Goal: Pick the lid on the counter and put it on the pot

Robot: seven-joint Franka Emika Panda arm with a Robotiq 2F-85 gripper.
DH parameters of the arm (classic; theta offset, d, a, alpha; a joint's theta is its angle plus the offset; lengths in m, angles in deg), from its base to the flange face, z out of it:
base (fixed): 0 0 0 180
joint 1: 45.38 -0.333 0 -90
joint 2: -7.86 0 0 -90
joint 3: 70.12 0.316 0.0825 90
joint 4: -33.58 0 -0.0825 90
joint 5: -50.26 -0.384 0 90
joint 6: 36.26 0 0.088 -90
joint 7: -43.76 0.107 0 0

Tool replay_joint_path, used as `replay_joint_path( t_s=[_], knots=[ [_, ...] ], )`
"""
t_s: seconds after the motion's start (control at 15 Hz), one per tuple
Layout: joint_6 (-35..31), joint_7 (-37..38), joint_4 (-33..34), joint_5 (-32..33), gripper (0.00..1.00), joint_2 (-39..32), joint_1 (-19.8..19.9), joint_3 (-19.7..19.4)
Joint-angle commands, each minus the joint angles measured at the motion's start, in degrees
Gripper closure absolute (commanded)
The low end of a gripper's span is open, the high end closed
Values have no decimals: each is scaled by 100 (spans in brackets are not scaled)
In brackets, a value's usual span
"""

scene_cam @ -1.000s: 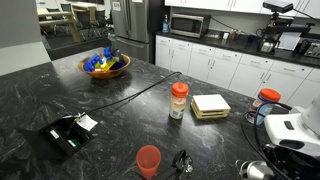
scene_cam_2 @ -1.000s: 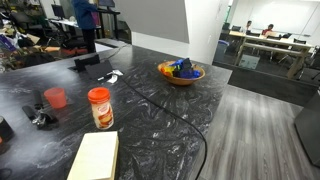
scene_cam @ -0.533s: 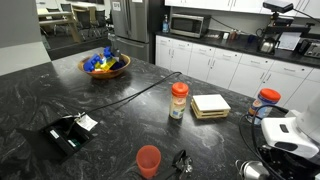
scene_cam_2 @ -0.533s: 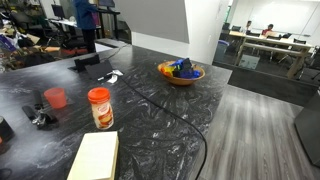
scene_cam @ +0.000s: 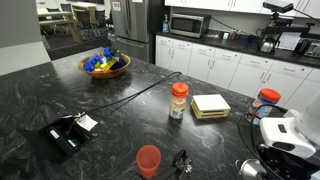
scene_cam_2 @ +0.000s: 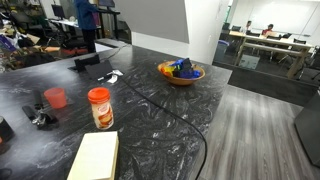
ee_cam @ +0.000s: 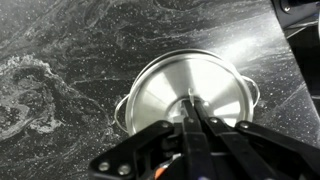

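Lid (ee_cam: 165, 90) directly under hand (ee_cam: 192, 100), fingers pinched narrow on its knob, the knob itself hidden. Pot (ee_cam: 122, 108) beneath the lid, handles showing either side; seated or hovering, cannot tell. Hold it level, lower straight, and release only once you see it settled all round.

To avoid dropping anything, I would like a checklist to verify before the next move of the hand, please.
1. The hand closed at the centre of the round shiny silver lid: ok; the knob is hidden.
2. Lid centred over the small shiny silver metal pot, handles showing on both sides: ok.
3. Lid seated on the rim: cannot tell.
4. The black marbled counter bare beside the pot: ok.
5. The red plastic cup apart from the pot: ok.
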Motion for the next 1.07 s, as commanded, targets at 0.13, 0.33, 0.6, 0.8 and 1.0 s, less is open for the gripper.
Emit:
replay_joint_path(
  t_s=[0.13, 0.33, 0.6, 0.8, 1.0],
  knots=[
    [-29, 68, 2, 85, 99, -115, 35, -3],
    [-17, 91, 1, 49, 71, -144, 37, -20],
    [12, 72, 2, 11, 70, -124, -7, -52],
    [12, 75, 5, 7, 51, -121, -3, -70],
    [12, 76, 5, 6, 51, -121, -2, -70]
  ],
)
